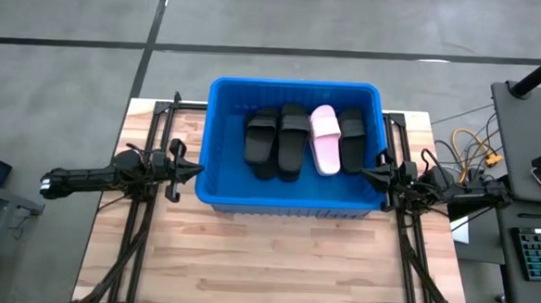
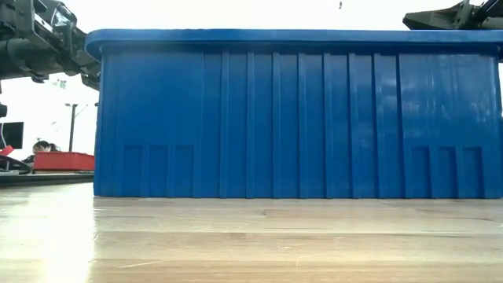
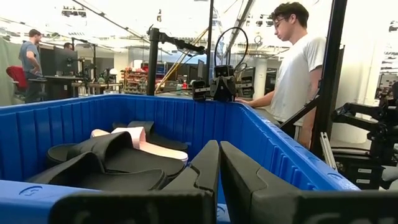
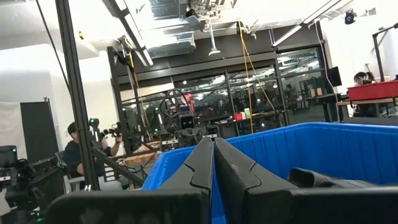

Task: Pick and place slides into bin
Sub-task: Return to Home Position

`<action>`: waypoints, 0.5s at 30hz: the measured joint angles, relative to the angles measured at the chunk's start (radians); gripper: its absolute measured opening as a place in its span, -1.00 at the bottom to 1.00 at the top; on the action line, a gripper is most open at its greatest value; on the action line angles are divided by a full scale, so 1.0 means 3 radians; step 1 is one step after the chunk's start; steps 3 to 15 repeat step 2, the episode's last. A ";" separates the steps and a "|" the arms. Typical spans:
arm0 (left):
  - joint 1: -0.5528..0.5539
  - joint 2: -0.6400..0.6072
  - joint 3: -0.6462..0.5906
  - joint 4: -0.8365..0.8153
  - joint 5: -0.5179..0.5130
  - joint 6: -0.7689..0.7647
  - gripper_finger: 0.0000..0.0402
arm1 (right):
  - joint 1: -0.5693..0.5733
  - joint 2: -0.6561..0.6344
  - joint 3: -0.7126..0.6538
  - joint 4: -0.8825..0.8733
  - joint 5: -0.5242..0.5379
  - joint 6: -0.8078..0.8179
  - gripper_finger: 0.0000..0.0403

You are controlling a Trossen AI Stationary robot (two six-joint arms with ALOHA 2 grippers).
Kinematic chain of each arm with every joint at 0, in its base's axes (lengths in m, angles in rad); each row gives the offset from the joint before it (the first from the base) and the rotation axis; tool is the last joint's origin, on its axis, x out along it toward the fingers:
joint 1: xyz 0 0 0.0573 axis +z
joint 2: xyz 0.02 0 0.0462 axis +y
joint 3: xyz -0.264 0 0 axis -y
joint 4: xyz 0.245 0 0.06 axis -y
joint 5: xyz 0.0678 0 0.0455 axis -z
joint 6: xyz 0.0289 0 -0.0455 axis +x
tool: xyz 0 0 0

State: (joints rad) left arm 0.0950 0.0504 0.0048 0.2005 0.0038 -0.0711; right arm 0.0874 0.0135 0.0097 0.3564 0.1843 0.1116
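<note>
High view: blue bin [image 1: 286, 204], centre of the frame, on the wooden bench [image 1: 274, 263]. Inside it is a row of slides side by side, three black slides [image 1: 292, 139] and one pink slide [image 1: 324, 141] showing; whether others lie beneath them cannot be told. None lies on the bench, so the loading looks complete. Left hand [image 1: 190, 169], just outside the bin's left wall; right hand [image 1: 371, 175], at its right wall, fingertips just inside the rim. Both are held level and clear of the load, which suits arms parking rather than reaching. Low view: the bin's long ribbed wall fills the frame and hides every slide. Arm parts show only at the upper left and upper right corners, at about rim height, a height the high view does not give. Left wrist view: the left hand's fingers [image 3: 202, 171] are together with nothing between them, at the bin's near rim. Black slides overlap at lower left, with the pink one behind them. The right hand shows across the bin at the far rim, and a person in a white T-shirt [image 3: 298, 68] stands beyond, at the upper right. Right wrist view: the right hand's fingers [image 4: 200, 165] are together, holding nothing. A black slide's edge shows at lower right. A seated person [image 4: 78, 155] is at the left and a red crate [image 4: 373, 90] at the upper right, neither shown from overhead.
</note>
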 joint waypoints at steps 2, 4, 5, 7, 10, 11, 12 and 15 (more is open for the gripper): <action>0.0000 0.0003 0.0000 0.0001 0.0000 0.0000 -1.00 | 0.0000 0.0000 0.0000 0.0000 -0.0001 0.0000 -0.96; 0.0000 0.0003 0.0000 0.0001 0.0000 0.0000 -1.00 | 0.0000 0.0000 0.0000 0.0000 -0.0001 0.0000 -0.96; 0.0000 0.0003 0.0000 0.0001 0.0000 0.0000 -1.00 | 0.0000 0.0000 0.0000 0.0000 -0.0001 0.0000 -0.96; 0.0000 0.0003 0.0000 0.0001 0.0000 0.0000 -1.00 | 0.0000 0.0000 0.0000 0.0000 -0.0001 0.0000 -0.96; 0.0000 0.0003 0.0000 0.0001 0.0000 0.0000 -1.00 | 0.0000 0.0000 0.0000 0.0000 -0.0001 0.0000 -0.96; 0.0000 0.0003 0.0000 0.0001 0.0000 0.0000 -1.00 | 0.0000 0.0000 0.0000 0.0000 -0.0001 0.0000 -0.96; 0.0000 0.0003 0.0000 0.0001 0.0000 0.0000 -1.00 | 0.0000 0.0000 0.0000 0.0000 -0.0001 0.0000 -0.96; 0.0000 0.0003 0.0000 0.0001 0.0000 0.0000 -1.00 | 0.0000 0.0000 0.0000 0.0000 -0.0001 0.0000 -0.96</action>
